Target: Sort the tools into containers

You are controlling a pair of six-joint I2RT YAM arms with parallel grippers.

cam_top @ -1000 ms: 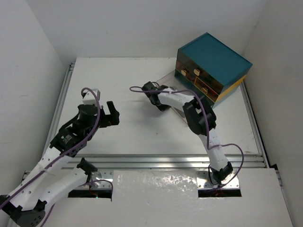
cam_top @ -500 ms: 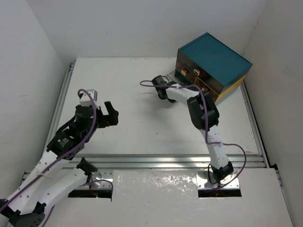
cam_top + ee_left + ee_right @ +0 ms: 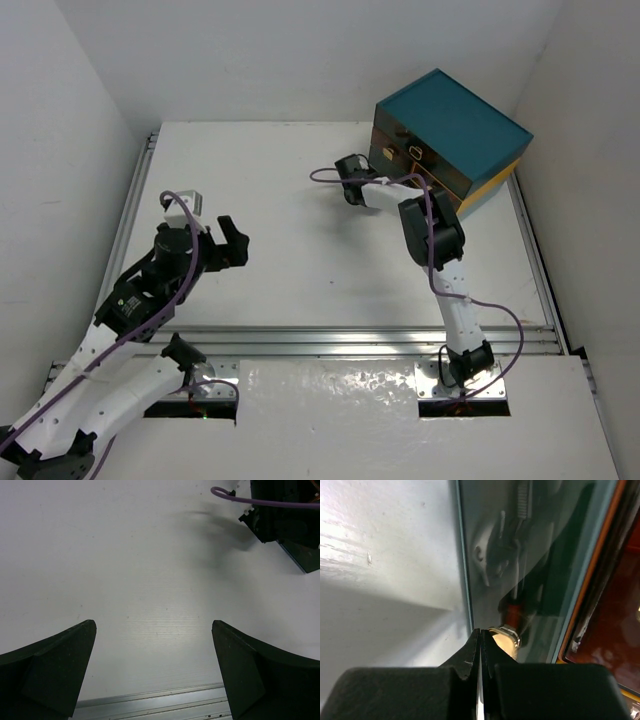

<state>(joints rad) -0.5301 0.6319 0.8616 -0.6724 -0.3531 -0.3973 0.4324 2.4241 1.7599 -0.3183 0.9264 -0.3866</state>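
Currently right gripper (image 3: 480, 634) jaws pressed together, nothing between them. Tips just beside cream knob (image 3: 504, 636) of smoky translucent drawer (image 3: 530, 555); contact with the knob cannot be told. Through the drawer front: silver tool (image 3: 492, 555) and a red handle (image 3: 513, 614), blurred. Drawer sits low in teal-topped chest (image 3: 450, 115) at far right of table (image 3: 290, 260). Orange drawer (image 3: 605, 630) alongside. Left gripper (image 3: 152, 626) jaws wide apart, empty, over bare tabletop, well apart from the chest.

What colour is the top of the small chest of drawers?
Teal; the chest top shows best in the top external view.
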